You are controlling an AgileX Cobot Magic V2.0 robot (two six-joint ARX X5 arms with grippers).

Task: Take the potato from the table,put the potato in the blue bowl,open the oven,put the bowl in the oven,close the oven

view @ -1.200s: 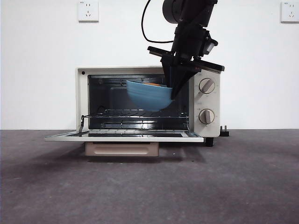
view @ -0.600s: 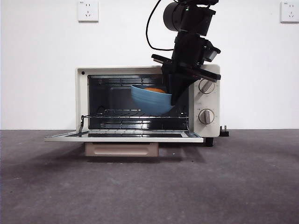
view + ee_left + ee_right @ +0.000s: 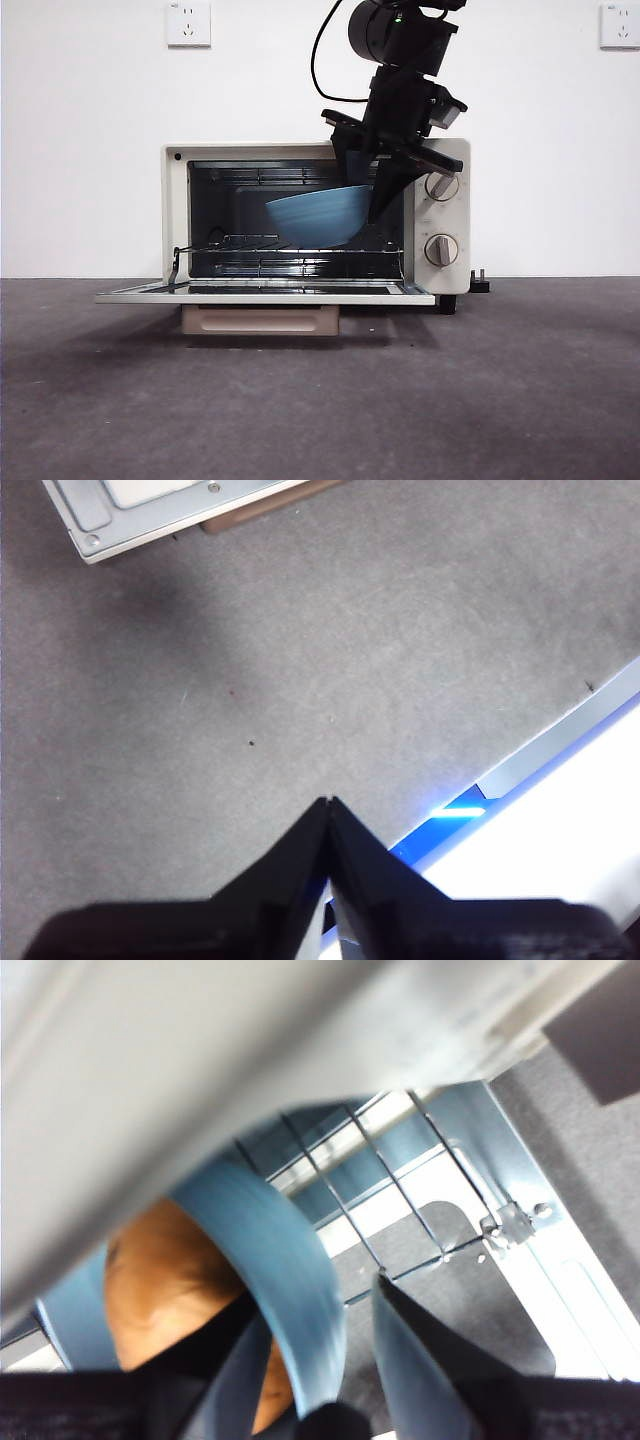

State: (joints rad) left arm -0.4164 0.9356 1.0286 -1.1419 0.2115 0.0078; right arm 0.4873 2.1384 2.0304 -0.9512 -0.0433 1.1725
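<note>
Potato (image 3: 165, 1275) inside the bowl (image 3: 322, 216), bowl tilted, inside the open oven (image 3: 440, 215) on its rack (image 3: 255, 243); right hand (image 3: 320, 1360) part open around the bowl's rim; left hand (image 3: 329, 805) pressed together, empty, over the surface (image 3: 300, 660)

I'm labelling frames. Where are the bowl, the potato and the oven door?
Bowl (image 3: 318, 215), front view, on its blue outer side.
Potato (image 3: 160, 1275), right wrist view, on its orange skin.
Oven door (image 3: 265, 293), front view, on its lowered front edge.

Even light; blurred right-wrist foreground.
</note>
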